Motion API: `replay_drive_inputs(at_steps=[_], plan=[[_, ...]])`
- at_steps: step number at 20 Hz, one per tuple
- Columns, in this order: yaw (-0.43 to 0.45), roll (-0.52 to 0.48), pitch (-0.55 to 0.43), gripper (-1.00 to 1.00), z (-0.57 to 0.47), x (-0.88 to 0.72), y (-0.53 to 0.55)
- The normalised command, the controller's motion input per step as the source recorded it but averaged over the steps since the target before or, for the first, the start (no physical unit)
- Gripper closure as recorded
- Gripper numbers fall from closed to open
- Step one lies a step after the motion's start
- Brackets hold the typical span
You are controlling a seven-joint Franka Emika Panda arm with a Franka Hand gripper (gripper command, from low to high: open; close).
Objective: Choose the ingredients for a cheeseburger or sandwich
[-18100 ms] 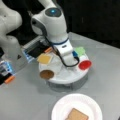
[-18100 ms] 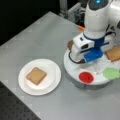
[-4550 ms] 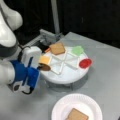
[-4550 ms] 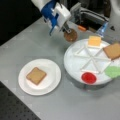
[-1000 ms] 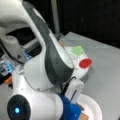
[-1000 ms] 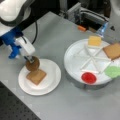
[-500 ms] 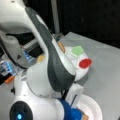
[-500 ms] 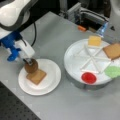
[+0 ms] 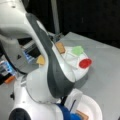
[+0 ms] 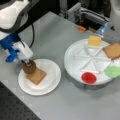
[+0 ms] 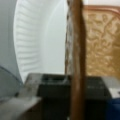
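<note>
My gripper (image 10: pixel 28 63) is shut on the dark brown round patty (image 10: pixel 29 67), held on edge just above the near-left corner of a tan toast square (image 10: pixel 37 76). That toast lies on the white paper plate (image 10: pixel 51 75). In the wrist view the patty (image 11: pixel 75 50) stands as a vertical brown strip, with the toast (image 11: pixel 100 42) and the plate (image 11: pixel 35 37) behind it. The other ingredients lie in the divided white tray (image 10: pixel 75 62): yellow cheese (image 10: pixel 94 40), a second toast (image 10: pixel 113 50), green lettuce (image 10: pixel 113 71) and red tomato (image 10: pixel 88 77).
In a front view the arm (image 9: pixel 47 75) covers most of the scene; the tray's toast (image 9: pixel 60 47), lettuce (image 9: pixel 78 50), tomato (image 9: pixel 85 63) and cheese (image 9: pixel 40 60) show past it. Grey equipment (image 10: pixel 87 15) stands behind the tray.
The gripper has carried the patty from the divided tray over to the paper plate. Over the last second it has barely moved above the toast.
</note>
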Motion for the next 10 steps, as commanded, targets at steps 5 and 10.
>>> replay_drive_inputs(at_steps=[5, 10], plan=[[0.245, 0.207, 0.016, 1.00, -0.07, 0.42, -0.20], [0.223, 0.201, 0.022, 1.00, -0.11, 0.40, -0.22]])
